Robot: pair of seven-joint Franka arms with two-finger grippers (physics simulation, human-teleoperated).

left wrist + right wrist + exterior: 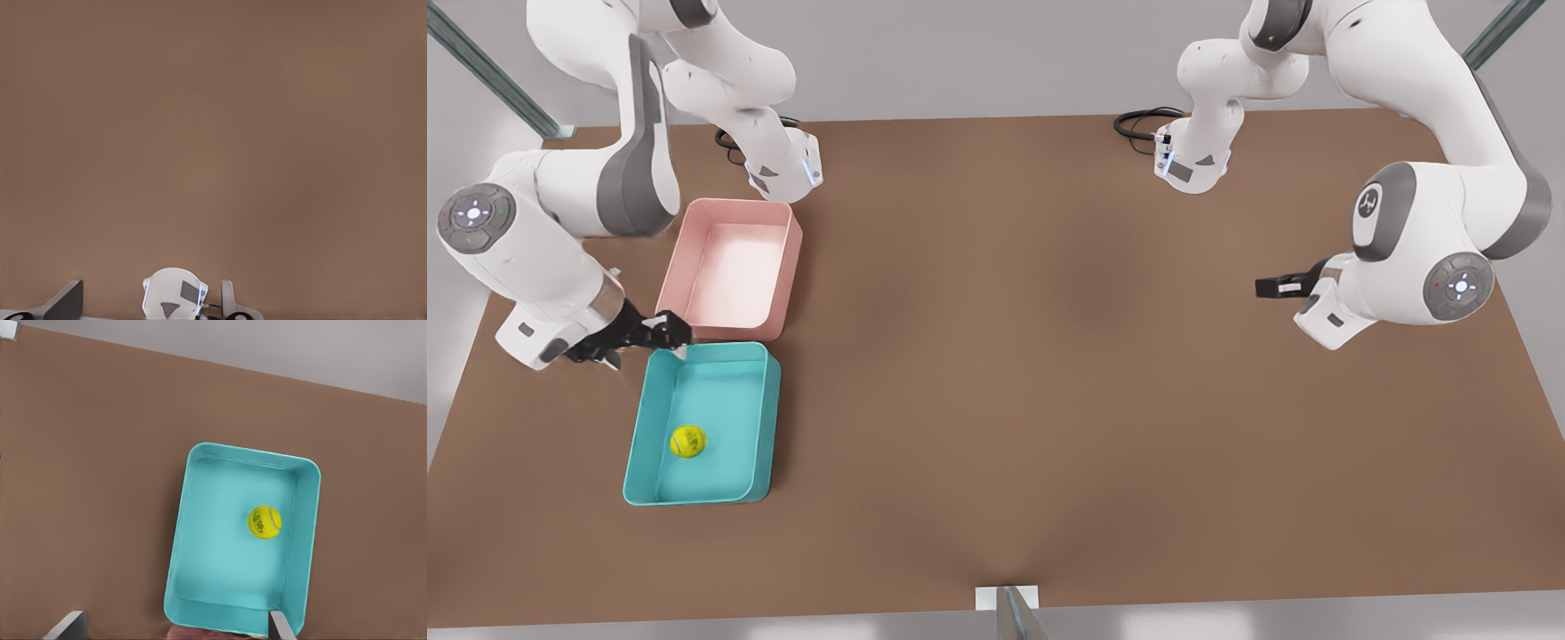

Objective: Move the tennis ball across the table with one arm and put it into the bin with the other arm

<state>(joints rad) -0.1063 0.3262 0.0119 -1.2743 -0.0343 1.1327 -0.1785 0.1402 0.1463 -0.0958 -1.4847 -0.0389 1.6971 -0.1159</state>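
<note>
Where the ball lies, front view: the tennis ball (687, 441) rests on the floor of the teal bin (769, 418), in the half nearer the camera, apart from every wall.
Bins, front view: the pink bin (791, 258) sits just beyond the teal one, and nothing lies in it.
Right hand, front view: my right hand (665, 333) hovers at the teal bin's far corner, on the front view's left, holding nothing.
Left hand, front view: my left hand (1272, 286) hangs over the counter (1049, 356) at the front view's right, well apart from both bins; this arm waits.
Left wrist view: bare counter (213, 133) lies below, and the fingers of my left hand (147, 299) stand apart with nothing between them.
Right wrist view: the teal bin (180, 533) is beneath me with the tennis ball (265, 521) inside it, nearer one long wall but not touching it; the fingers of my right hand (175, 625) are spread wide, one over the counter left of the bin and the other over the bin's near right corner, and they carry nothing.
Step in hand: I judge the drop into the bin done, since the ball is inside and my right hand is free of it.
Next move: I would lift my right hand straight up and away, keeping its fingers off the bin's rim so the bin is not nudged; my left arm needs nothing more.
</note>
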